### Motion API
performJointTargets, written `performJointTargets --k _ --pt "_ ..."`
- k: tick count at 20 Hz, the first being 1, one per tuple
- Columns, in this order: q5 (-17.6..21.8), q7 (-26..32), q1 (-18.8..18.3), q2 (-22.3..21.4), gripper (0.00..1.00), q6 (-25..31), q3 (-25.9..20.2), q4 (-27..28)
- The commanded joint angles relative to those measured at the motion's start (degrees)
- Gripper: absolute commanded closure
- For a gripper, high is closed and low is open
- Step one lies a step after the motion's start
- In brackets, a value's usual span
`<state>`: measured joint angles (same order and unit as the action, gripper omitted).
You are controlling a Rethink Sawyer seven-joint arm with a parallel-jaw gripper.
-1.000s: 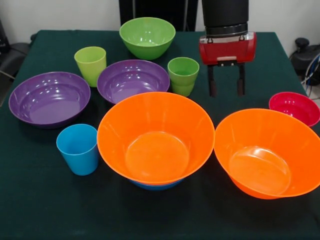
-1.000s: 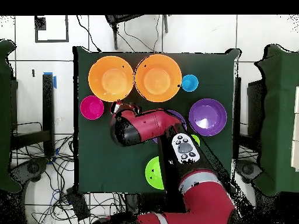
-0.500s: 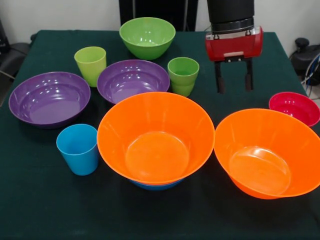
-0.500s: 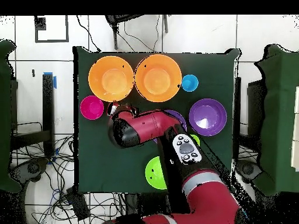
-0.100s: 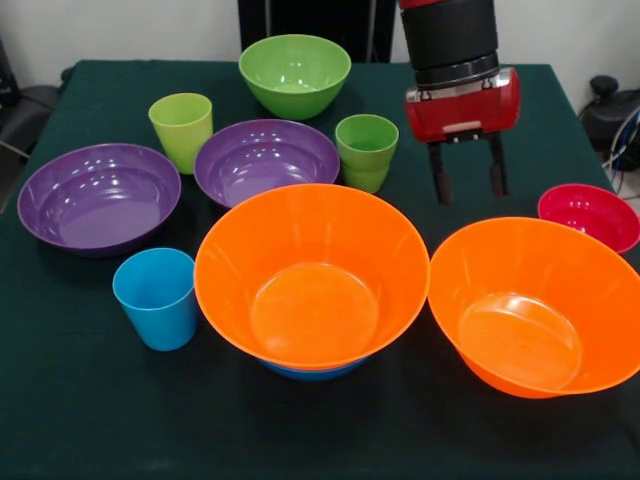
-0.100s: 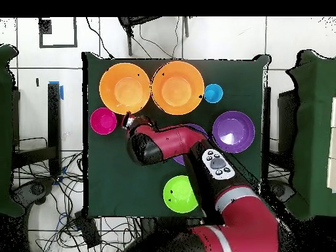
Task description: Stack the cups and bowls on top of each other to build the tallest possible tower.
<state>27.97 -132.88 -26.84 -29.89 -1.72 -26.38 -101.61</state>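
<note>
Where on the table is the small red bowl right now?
In the front view the small red bowl sits at the right edge, just behind the right-hand orange bowl, with the open gripper hovering to its left.

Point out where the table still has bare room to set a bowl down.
Bare cloth runs along the table edge below the sky blue cup and both orange bowls. Another patch lies right of the green bowl, partly under the open gripper. The middle, around the purple bowls and green cups, is crowded.

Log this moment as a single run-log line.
gripper: open, empty, above table between ridged green cup and red bowl | stack: orange bowl on blue bowl only
</note>
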Motion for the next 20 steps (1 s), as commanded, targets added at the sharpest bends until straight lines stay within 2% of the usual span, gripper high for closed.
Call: performJointTargets --k 1,4,10,12,15,20 --pt "7.3 -1.1 -5.9 12.1 0.0 -6.2 -8.7 0.4" --pt "9.9 -0.1 -8.0 13.9 0.0 -6.7 -11.0 0.4" --pt "13.1 -1.0 -9.7 18.0 0.0 -8.7 -13.1 2.3" --pt "14.6 -0.8 -11.0 19.9 0.0 -8.4 -14.8 3.2" --pt "19.0 -0.5 -14.3 24.3 0.0 -7.9 -19.2 4.5" --pt "22.2 0.5 -17.5 30.2 0.0 -4.6 -22.3 6.9"
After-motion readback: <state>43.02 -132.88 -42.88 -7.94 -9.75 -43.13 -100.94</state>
